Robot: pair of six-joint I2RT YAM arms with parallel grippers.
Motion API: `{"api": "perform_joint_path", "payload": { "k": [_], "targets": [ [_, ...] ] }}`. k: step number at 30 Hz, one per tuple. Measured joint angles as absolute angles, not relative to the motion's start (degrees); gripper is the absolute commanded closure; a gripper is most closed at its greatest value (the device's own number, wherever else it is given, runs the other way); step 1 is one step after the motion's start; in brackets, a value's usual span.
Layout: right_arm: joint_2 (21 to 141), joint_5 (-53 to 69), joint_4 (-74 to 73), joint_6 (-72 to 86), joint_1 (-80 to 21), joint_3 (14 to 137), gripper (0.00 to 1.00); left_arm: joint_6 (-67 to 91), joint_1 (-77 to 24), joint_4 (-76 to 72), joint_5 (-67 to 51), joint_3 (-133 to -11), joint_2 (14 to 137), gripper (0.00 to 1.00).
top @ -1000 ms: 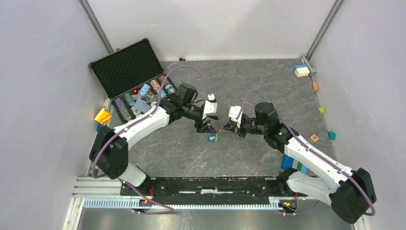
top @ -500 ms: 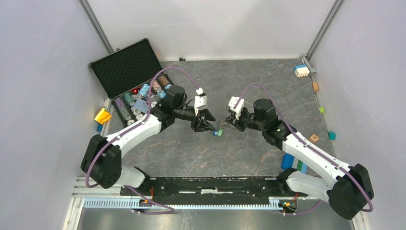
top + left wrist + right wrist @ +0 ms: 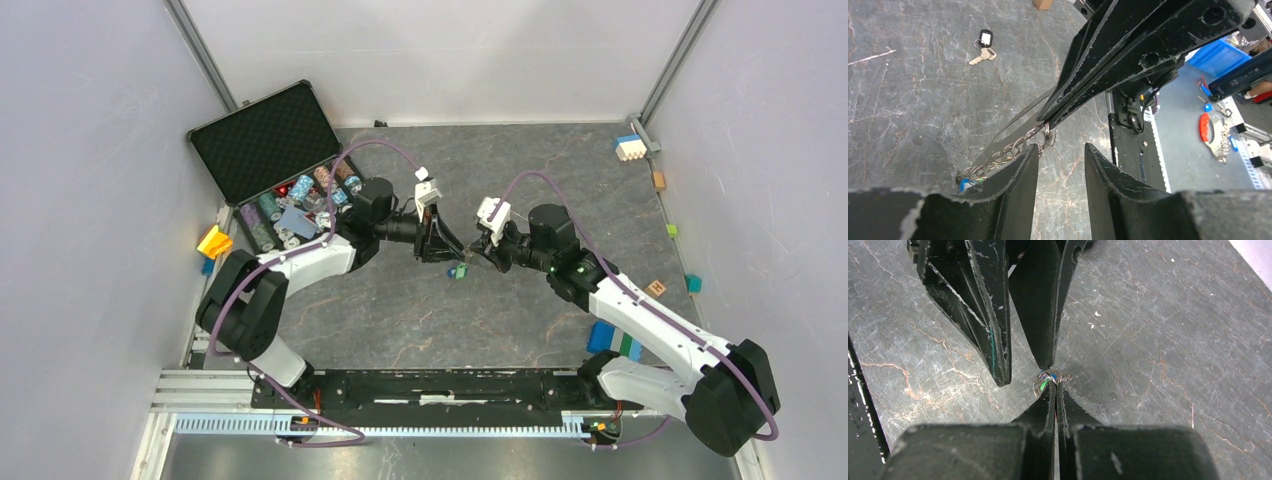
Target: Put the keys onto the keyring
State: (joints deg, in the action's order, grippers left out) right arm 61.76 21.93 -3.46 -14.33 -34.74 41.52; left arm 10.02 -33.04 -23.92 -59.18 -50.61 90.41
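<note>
One keyring [image 3: 1008, 152]: right pincer [image 3: 1054, 387] clamped on it; left pincer [image 3: 1061, 150] parted, just beside.

No legible text, brand, number or sign in any view. Key [image 3: 982, 47] with black tag: pale label window, too small to read. Poker chips [image 3: 300, 190] in open case [image 3: 262, 140]: face markings blurred, unreadable. Wooden block [image 3: 655, 288] at right of table: dark mark on top face, not decipherable.
</note>
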Motion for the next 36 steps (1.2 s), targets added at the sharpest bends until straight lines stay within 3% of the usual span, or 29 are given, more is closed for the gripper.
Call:
{"api": "perform_joint_path", "payload": {
  "k": [7,13,24,28,36],
  "targets": [
    [61.76,21.76,-3.46,-14.28,-34.74,41.52,1.00,16.40,-33.04,-28.36,-59.72,-50.68,92.38,0.56],
    [61.76,21.71,-3.46,-14.15,-34.74,41.52,1.00,19.68,-33.15,-30.68,-60.20,-50.85,93.38,0.63],
    [61.76,21.76,-3.53,-14.13,-34.74,41.52,1.00,21.71,-33.34,-31.94,-60.10,-51.37,94.87,0.82],
    [61.69,21.80,-3.53,-14.13,-34.74,41.52,1.00,21.91,-33.34,-31.86,-60.05,-51.94,95.46,0.97],
    [60.77,21.04,-3.81,-15.05,-34.63,41.52,0.98,21.10,-33.45,-28.29,-60.10,-54.37,96.01,0.98]
  ]
}}
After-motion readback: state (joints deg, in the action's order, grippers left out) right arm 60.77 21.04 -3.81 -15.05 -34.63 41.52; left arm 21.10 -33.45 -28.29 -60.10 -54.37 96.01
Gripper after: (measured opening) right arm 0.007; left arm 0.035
